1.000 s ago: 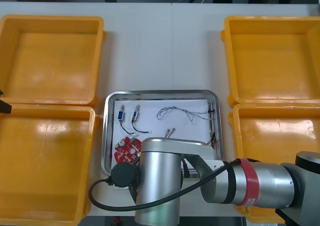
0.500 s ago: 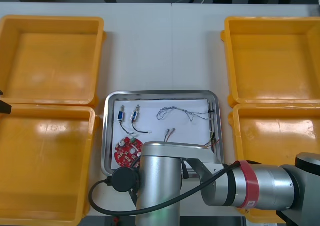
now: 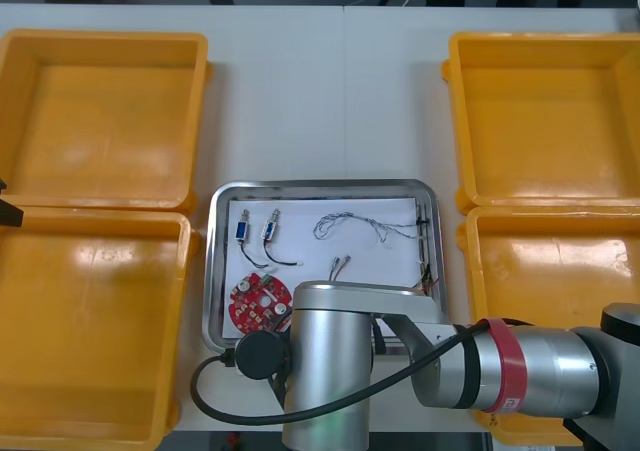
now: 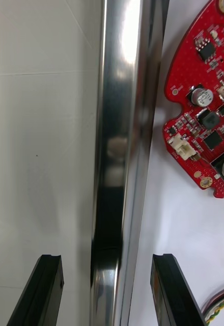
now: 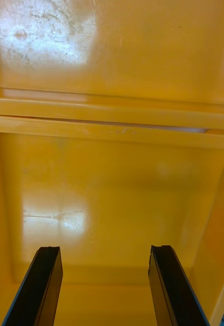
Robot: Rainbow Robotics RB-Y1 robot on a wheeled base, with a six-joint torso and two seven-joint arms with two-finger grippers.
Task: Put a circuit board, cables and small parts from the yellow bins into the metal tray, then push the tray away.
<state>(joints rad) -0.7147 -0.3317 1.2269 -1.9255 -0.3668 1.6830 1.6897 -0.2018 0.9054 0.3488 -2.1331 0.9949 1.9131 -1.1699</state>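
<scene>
A push off the middle might turn the metal tray (image 4: 114, 127); a finger might slip over the rim and bump the circuit board (image 4: 206, 107); the right gripper (image 4: 106, 260) has its fingers (image 4: 47, 288) open, one each side of the tray's near edge, with the board just inside it; the left gripper (image 5: 104, 282) hangs open over a yellow bin (image 5: 112, 178).

The right gripper (image 4: 107, 262), fingers spread, straddles the metal tray (image 4: 117, 127) rim; the red circuit board (image 4: 203, 112) lies inside on white; possibly a cable (image 4: 220, 307) tip beside one finger.
</scene>
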